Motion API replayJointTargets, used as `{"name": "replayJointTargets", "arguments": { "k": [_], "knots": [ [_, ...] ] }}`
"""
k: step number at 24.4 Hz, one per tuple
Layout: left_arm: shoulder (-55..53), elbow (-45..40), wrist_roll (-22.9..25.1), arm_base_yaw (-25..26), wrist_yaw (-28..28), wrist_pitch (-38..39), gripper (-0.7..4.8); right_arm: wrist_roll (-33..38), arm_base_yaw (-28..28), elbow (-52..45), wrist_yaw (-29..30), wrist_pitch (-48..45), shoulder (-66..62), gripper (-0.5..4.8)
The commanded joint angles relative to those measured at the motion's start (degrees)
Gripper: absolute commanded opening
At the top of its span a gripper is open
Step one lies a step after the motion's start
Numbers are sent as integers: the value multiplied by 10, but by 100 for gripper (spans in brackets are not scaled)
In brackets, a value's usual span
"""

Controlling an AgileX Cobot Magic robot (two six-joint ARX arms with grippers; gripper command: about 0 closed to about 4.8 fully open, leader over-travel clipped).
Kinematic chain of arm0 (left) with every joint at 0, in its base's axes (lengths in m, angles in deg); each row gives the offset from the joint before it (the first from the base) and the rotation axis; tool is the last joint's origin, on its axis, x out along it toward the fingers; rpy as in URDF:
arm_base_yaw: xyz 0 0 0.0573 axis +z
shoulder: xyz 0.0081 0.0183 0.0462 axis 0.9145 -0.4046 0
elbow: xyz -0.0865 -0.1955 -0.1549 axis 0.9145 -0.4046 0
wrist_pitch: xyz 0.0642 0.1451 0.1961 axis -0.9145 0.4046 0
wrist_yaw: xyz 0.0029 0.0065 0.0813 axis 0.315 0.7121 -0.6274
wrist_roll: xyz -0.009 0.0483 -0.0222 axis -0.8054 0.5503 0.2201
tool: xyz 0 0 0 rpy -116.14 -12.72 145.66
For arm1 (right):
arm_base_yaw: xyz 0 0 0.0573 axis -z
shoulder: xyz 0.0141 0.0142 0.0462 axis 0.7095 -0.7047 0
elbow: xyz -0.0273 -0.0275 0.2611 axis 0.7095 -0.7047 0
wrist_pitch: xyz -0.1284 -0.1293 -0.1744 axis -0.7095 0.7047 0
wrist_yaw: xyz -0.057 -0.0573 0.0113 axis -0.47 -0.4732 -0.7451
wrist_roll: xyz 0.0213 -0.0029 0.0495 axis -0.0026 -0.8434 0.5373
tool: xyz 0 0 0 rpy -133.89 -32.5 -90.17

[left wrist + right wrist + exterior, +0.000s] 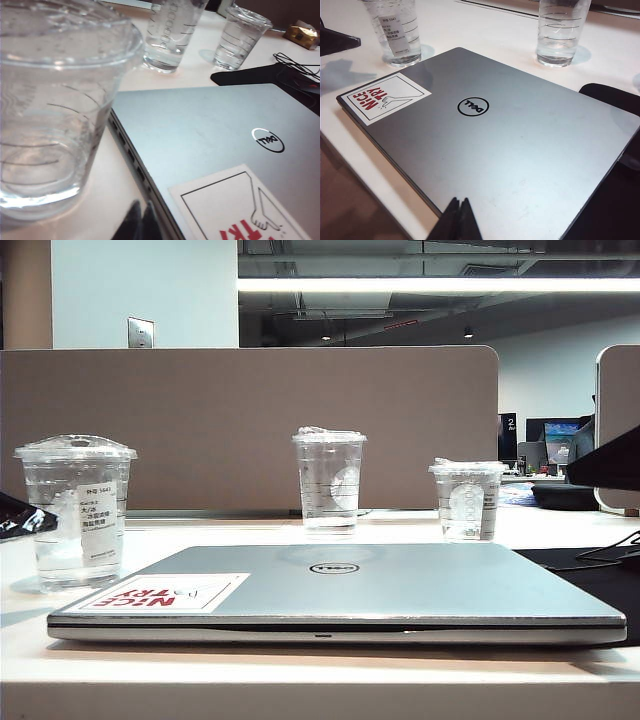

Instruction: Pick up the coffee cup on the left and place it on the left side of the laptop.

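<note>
I see my left gripper (141, 220) with its fingers pressed together and holding nothing; the coffee cup (60, 105) stands just beside it, at the left edge of the closed Dell laptop (220, 145). My right gripper (460, 220), also pressed together, hangs above the laptop lid.

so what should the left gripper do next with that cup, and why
Probably just back the left gripper away and leave things alone. The coffee cup already stands upright on the table to the left of the laptop, close beside its edge. The gripper's fingers are shut on nothing, a little short of the cup. The right gripper, also shut, hangs over the laptop.
</note>
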State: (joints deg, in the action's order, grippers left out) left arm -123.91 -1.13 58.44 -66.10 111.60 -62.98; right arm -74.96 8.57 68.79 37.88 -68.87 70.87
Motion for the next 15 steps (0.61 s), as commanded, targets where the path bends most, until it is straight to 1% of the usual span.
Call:
{"name": "replayJointTargets", "arguments": {
  "k": [1, 2, 5, 10, 12, 14, 15],
  "knots": [
    [3, 1, -26, 1, 8, -5, -6, 0, 0, -2, -1, -10, 2, -4],
    [9, 1, -41, 1, 15, -6, -6, 0, 1, -2, -1, -10, 2, -4],
    [44, 1, -63, 0, 23, -5, -6, 0, 4, -2, -1, -10, 2, -4],
    [172, 1, -115, 1, 34, 1, -6, 0, 33, -2, -1, -10, 32, -4],
    [208, 1, -115, 1, 32, 9, -6, 0, 48, -2, -1, -10, 46, -4],
    [254, 1, -101, 1, 32, 32, -6, 0, 68, -2, -1, -10, 59, -4],
    [291, 1, -90, 1, 31, 59, -6, 0, 85, -2, -1, -10, 67, -4]
  ]
}}
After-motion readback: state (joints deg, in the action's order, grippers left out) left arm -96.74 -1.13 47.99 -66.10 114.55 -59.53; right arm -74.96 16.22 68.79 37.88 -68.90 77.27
